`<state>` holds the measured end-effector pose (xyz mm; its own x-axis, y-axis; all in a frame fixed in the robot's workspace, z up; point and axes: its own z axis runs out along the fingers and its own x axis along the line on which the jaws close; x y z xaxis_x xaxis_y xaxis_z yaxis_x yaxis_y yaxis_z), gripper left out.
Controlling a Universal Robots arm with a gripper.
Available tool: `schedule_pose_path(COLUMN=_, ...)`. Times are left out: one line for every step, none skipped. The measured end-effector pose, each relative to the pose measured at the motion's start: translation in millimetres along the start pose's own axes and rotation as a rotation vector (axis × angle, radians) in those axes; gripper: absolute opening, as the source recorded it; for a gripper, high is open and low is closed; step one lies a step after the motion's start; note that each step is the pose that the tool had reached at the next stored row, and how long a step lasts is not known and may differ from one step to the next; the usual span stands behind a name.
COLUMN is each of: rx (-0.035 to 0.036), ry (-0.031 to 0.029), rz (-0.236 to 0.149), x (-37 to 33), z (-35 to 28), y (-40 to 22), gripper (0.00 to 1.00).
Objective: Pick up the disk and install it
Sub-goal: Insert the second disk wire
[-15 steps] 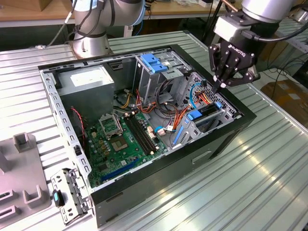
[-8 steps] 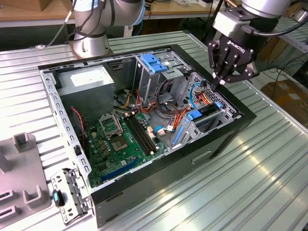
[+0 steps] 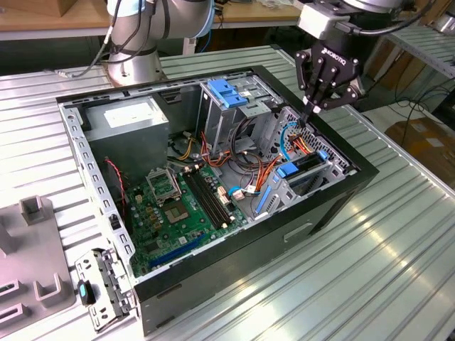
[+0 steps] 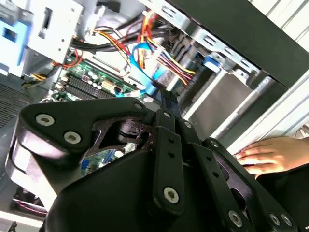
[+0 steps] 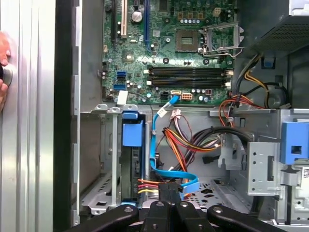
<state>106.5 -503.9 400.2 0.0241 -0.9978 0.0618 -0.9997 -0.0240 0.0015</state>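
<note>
Black and many-fingered, the hand (image 3: 315, 108) hangs over the open computer case (image 3: 341, 202), at the case's far corner on the exterior view's right. Its fingers (image 5: 169, 203) press together, clenched on nothing, their tips beside a tangle of coloured wires (image 5: 193, 142) and a blue cable (image 5: 166, 164). The disk (image 3: 307, 162) appears to sit on edge in the drive bay just below the hand, dark between blue rails, though wires cross near one end of it. A green motherboard (image 3: 178, 213) lies in the case. A person's fingers (image 4: 270, 153) rest on the ribbed metal desk (image 3: 384, 263) outside the case.
</note>
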Motion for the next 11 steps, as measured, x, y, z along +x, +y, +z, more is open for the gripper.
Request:
schedule_pose_path(rx=0.0000, ry=0.0022, rz=0.000, x=-3.0, z=-0.1, y=-0.1, gripper=0.11)
schedule_pose_path(rx=-0.0001, ry=0.0056, rz=0.000, x=-5.6, z=-0.3, y=-0.1, gripper=0.11)
schedule_pose_path(rx=-0.0002, ry=0.0079, rz=0.000, x=-5.8, z=-0.3, y=-0.1, gripper=0.11)
schedule_pose_path(rx=-0.0002, ry=0.0088, rz=0.000, x=-5.8, z=-0.4, y=0.0, gripper=0.11)
schedule_pose_path(rx=-0.0002, ry=0.0091, rz=0.000, x=-5.8, z=-0.5, y=0.0, gripper=0.11)
schedule_pose_path(rx=-0.0002, ry=0.0090, rz=0.000, x=-5.8, z=-0.4, y=0.0, gripper=0.11)
schedule_pose_path(rx=-0.0002, ry=0.0090, rz=0.000, x=-5.8, z=-0.4, y=-0.1, gripper=0.11)
schedule_pose_path(rx=-0.0002, ry=0.0090, rz=0.000, x=-5.8, z=-0.4, y=0.0, gripper=0.11)
schedule_pose_path(rx=-0.0002, ry=0.0090, rz=0.000, x=-5.8, z=-0.4, y=0.0, gripper=0.11)
schedule_pose_path(rx=-0.0002, ry=0.0090, rz=0.000, x=-5.8, z=-0.4, y=0.0, gripper=0.11)
schedule_pose_path(rx=-0.0002, ry=0.0091, rz=0.000, x=-5.8, z=-0.4, y=0.0, gripper=0.11)
